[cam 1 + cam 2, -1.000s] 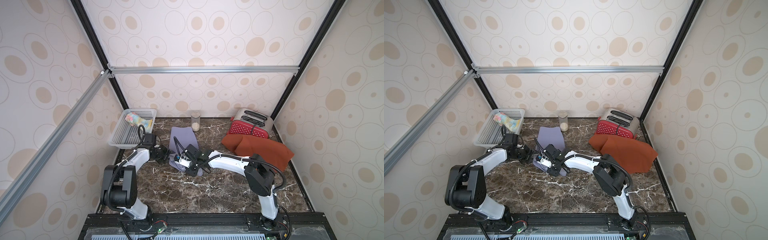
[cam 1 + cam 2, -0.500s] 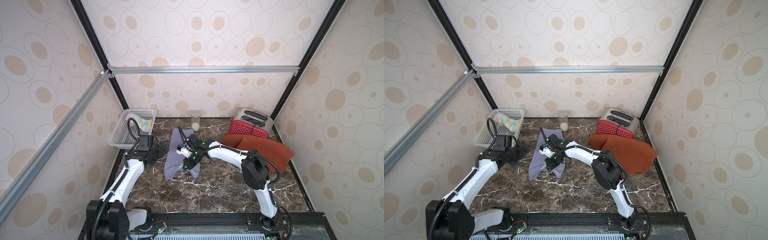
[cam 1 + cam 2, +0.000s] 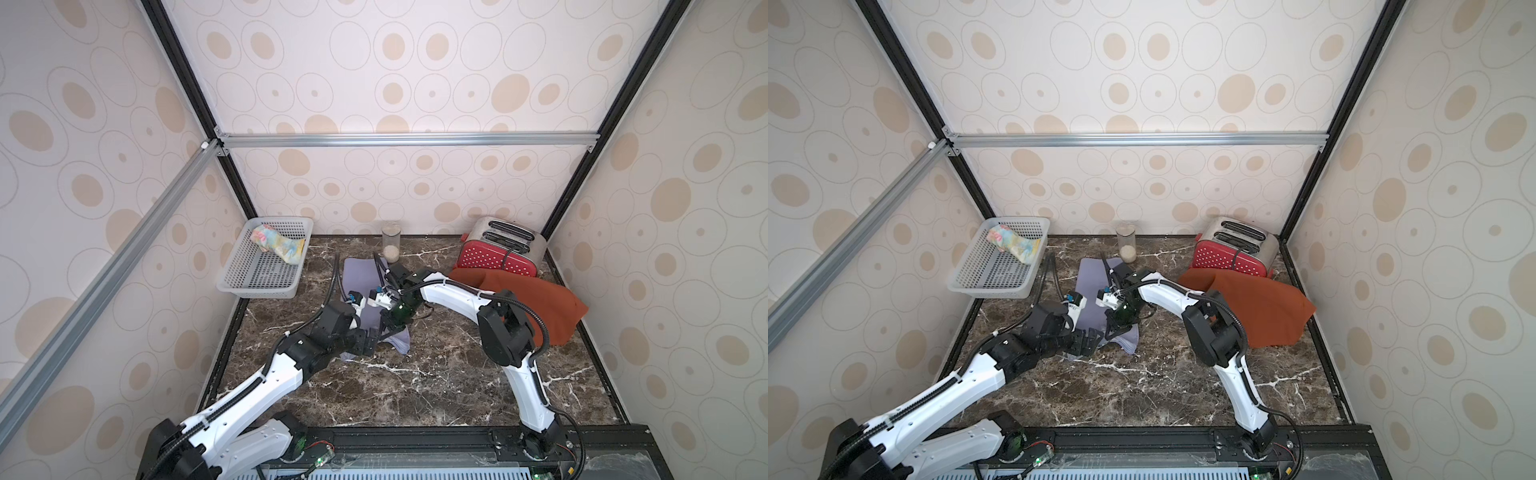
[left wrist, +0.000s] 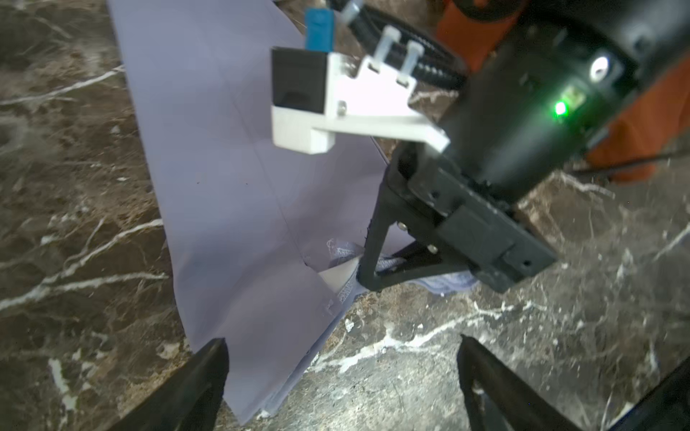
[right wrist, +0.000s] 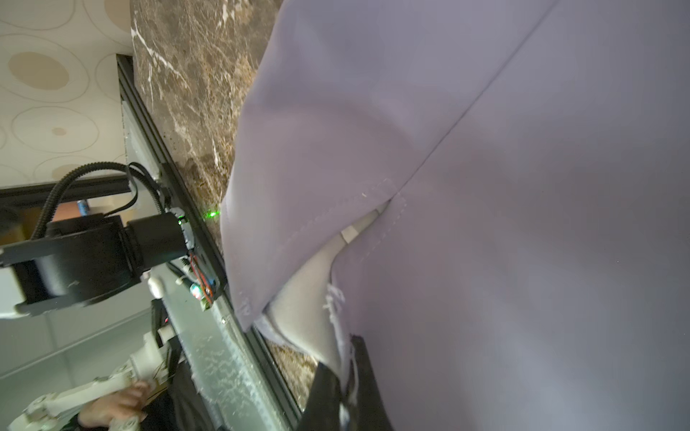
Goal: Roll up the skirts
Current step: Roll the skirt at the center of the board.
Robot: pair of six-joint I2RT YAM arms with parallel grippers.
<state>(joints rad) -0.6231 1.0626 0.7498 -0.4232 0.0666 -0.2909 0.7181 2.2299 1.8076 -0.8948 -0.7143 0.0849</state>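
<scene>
The lavender skirt (image 3: pixel 360 279) (image 3: pixel 1091 282) lies lengthwise at the table's middle. My right gripper (image 3: pixel 388 329) (image 3: pixel 1115 329) (image 5: pixel 347 354) is shut on the skirt's near hem, by a slit that shows white lining. In the left wrist view the right gripper (image 4: pixel 367 278) pinches that hem of the lavender skirt (image 4: pixel 224 186). My left gripper (image 3: pixel 370 343) (image 3: pixel 1088 344) (image 4: pixel 341 341) stands open just before the skirt's near end, with a cloth corner beside one finger. The rust-orange skirt (image 3: pixel 536 299) (image 3: pixel 1262 309) is spread at the right. The floral skirt (image 3: pixel 278 245) (image 3: pixel 1015 245) lies bundled in the basket.
A white mesh basket (image 3: pixel 257 287) (image 3: pixel 988 289) stands at the back left. A glass jar (image 3: pixel 391 245) (image 3: pixel 1126 247) is at the back wall. A red toaster (image 3: pixel 498 254) (image 3: pixel 1233 251) stands at the back right, touching the orange cloth. Black frame rails edge the marble table.
The left gripper let go at the skirt's left side, opened wide and swung round to the skirt's near end. The right gripper stayed shut on the skirt, which is stretched out longer.
</scene>
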